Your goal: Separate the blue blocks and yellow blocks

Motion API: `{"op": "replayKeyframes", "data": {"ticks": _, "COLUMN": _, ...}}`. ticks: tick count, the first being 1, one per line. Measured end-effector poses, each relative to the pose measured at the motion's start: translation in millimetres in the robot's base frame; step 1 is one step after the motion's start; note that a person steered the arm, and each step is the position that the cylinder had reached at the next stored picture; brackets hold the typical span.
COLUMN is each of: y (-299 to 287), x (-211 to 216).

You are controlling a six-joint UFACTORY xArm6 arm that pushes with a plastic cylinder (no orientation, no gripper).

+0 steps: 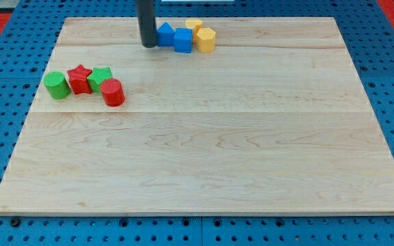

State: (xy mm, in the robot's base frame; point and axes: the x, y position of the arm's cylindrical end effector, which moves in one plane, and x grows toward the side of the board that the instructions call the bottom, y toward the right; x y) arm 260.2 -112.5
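1. Your rod has no jaws to open or close; my tip [149, 45] rests on the wooden board [204, 157], grasping nothing.
2. Just right of my tip, touching or nearly so, sits the blue triangular block [165, 33], then the blue cube [182, 40].
3. Beyond those are the yellow hexagonal block [205, 39] and the yellow heart-shaped block.
4. Well down-left of my tip cluster the green star [100, 78], red star [80, 78], red cylinder [113, 92] and green cylinder [57, 85].

The scene is bright and evenly lit, seemingly from overhead. The pale wooden board [204, 137] shows its grain clearly with no strong glare. Shadows are short and soft: a faint dark patch sits at the foot of the rod near my tip [149, 45] in the upper middle of the frame. Focus is fairly sharp throughout, with slight softness at small details. Straight edges show no obvious bending at the frame's corners.
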Motion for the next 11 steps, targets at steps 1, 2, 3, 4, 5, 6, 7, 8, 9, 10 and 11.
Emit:
{"op": "replayKeyframes", "data": {"ticks": 1, "y": -25.0, "x": -29.3}}
{"op": "replayKeyframes", "data": {"ticks": 2, "y": 19.3, "x": -18.1}}
{"op": "replayKeyframes", "data": {"ticks": 3, "y": 45.5, "x": -3.8}}
{"op": "replayKeyframes", "data": {"ticks": 4, "y": 43.2, "x": -14.6}}
{"op": "replayKeyframes", "data": {"ticks": 5, "y": 50.0, "x": -36.0}}
{"op": "replayKeyframes", "data": {"ticks": 6, "y": 59.3, "x": -13.7}}
{"op": "replayKeyframes", "data": {"ticks": 7, "y": 63.9, "x": -9.3}}
{"op": "replayKeyframes", "data": {"ticks": 8, "y": 96.5, "x": -4.8}}
{"op": "replayKeyframes", "data": {"ticks": 9, "y": 127.6, "x": 1.2}}
{"op": "replayKeyframes", "data": {"ticks": 10, "y": 131.5, "x": 7.0}}
{"op": "replayKeyframes", "data": {"ticks": 11, "y": 142.8, "x": 35.6}}
